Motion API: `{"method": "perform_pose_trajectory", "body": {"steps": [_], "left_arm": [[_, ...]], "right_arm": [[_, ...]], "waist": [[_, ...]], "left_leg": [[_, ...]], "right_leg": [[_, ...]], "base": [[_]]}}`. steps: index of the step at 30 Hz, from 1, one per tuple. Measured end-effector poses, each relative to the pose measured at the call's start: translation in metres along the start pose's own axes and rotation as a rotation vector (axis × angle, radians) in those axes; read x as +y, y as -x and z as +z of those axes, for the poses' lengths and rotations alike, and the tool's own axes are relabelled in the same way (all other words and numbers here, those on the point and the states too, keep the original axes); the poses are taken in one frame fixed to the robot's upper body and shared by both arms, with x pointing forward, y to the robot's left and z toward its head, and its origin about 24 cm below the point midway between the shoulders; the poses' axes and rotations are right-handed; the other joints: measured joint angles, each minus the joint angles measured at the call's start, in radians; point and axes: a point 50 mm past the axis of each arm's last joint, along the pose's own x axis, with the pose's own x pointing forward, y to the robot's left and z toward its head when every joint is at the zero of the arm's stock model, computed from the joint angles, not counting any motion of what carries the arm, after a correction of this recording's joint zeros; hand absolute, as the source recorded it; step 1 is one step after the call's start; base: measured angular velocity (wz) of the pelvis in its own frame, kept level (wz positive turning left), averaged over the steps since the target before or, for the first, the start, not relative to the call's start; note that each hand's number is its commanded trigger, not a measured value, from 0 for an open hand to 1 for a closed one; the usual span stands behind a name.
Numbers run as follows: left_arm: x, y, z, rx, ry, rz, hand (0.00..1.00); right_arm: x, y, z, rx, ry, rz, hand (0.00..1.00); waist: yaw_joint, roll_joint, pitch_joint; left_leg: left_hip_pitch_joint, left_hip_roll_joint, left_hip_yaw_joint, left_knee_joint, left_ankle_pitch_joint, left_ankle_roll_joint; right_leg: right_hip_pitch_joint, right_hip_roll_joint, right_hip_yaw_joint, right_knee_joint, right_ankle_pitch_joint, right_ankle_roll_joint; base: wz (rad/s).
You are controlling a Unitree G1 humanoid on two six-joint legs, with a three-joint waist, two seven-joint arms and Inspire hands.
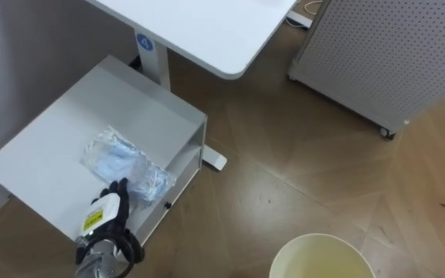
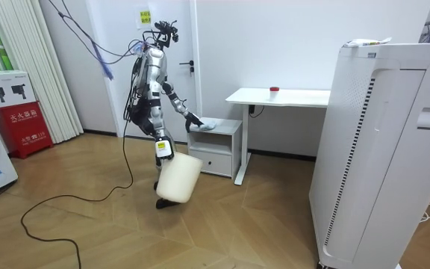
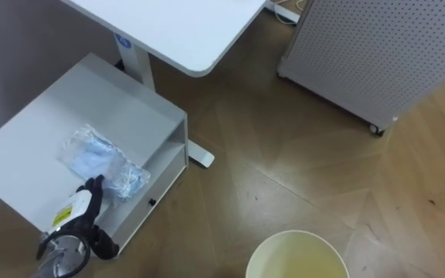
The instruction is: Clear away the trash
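One crumpled clear plastic bag with pale blue material inside (image 1: 126,164) lies on the low white cabinet-type bench (image 1: 45,147), toward its near right edge, in the left eye view. Robot's left hand (image 1: 108,212) comes in from lower left; its dark fingers (image 1: 119,189) are stretched out, not curled, with the tips touching the bag's near edge and the bag flat on the bench top. White desk with a rounded corner (image 1: 199,31) is at the top of frame, and its white foot (image 1: 215,161) rests on the brown wood-pattern floor (image 1: 300,177) just beside the bench. White perforated panel on castors (image 1: 377,54) is at upper right, well apart from the bench. Round cream plastic bucket (image 1: 323,255) is at the bottom edge, seen from above into its mouth. Right eye view has the same layout: fingertips at the bag's near edge, bucket at the bottom. Room view: robot stands upright at the bench, which sits beside the desk, with the left arm reached forward over the bench top. Right arm hangs down, right hand (image 2: 163,148) at the bucket's upper rim, and the bucket hangs tilted off the floor by the legs; cannot tell whether those fingers are closed. Small red object (image 2: 274,90) sits on the desk. Tall white appliance (image 2: 387,149) fills the foreground at the room view's right.
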Motion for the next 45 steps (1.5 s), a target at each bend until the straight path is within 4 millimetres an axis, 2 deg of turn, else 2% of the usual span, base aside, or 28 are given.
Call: {"method": "perform_pose_trajectory", "body": {"steps": [6, 14, 18, 23, 32, 37, 42, 45], "left_arm": [[0.021, -0.008, -0.006, 0.024, -0.048, 0.061, 1.00], [0.028, -0.010, -0.009, 0.054, -0.088, 0.092, 1.00], [0.020, -0.007, -0.012, 0.081, -0.098, 0.064, 1.00], [0.021, -0.007, -0.008, 0.063, -0.092, 0.081, 1.00], [0.036, -0.011, -0.008, 0.025, -0.145, 0.176, 1.00], [0.034, -0.010, -0.007, 0.025, -0.095, 0.193, 1.00], [0.028, -0.007, -0.003, 0.030, 0.044, 0.193, 1.00], [0.019, -0.004, 0.003, 0.004, 0.106, 0.184, 1.00]], "right_arm": [[-0.002, 0.000, -0.002, 0.013, 0.003, -0.003, 1.00], [-0.005, 0.001, -0.006, 0.042, 0.003, -0.009, 1.00], [-0.005, 0.001, -0.007, 0.048, 0.002, -0.010, 1.00], [-0.004, 0.001, -0.005, 0.044, -0.006, -0.021, 1.00], [-0.001, 0.001, -0.003, 0.039, -0.001, -0.027, 1.00], [0.001, 0.000, 0.000, 0.032, -0.018, -0.032, 1.00], [0.007, 0.000, 0.007, -0.016, -0.033, -0.038, 1.00], [0.019, -0.001, 0.020, -0.084, -0.035, -0.014, 1.00]], "waist": [[0.000, 0.001, -0.0112], [0.000, 0.001, -0.0109], [-0.001, 0.000, -0.0103], [0.012, 0.000, -0.0104], [0.010, -0.004, -0.0078], [0.023, -0.004, -0.0061], [0.042, 0.000, -0.0034], [0.063, 0.001, -0.0021]], "left_leg": [[-0.002, -0.001, -0.005, 0.000, 0.001, 0.001], [-0.003, -0.002, -0.005, -0.004, 0.001, 0.001], [-0.005, -0.003, -0.004, -0.016, 0.002, -0.001], [-0.020, -0.003, -0.003, -0.010, 0.002, -0.001], [-0.057, 0.000, -0.002, -0.012, 0.004, 0.000], [-0.056, 0.002, -0.002, -0.015, 0.004, 0.000], [-0.051, 0.007, -0.003, -0.014, 0.005, -0.002], [-0.046, 0.010, -0.002, -0.025, 0.005, -0.003]], "right_leg": [[0.000, -0.001, -0.003, 0.002, 0.000, 0.000], [-0.003, -0.001, -0.003, 0.000, 0.000, 0.000], [-0.004, 0.000, -0.004, -0.013, 0.001, 0.000], [-0.021, 0.000, -0.004, -0.012, 0.001, 0.000], [-0.058, 0.000, -0.004, -0.012, 0.009, -0.002], [-0.056, 0.003, -0.005, -0.018, 0.009, -0.002], [-0.044, 0.008, -0.007, -0.032, 0.010, -0.002], [-0.037, 0.011, -0.007, -0.047, 0.012, -0.002]], "base": [[0.01], [0.00], [0.00], [0.00], [-0.02], [0.00], [0.01], [0.00]]}}
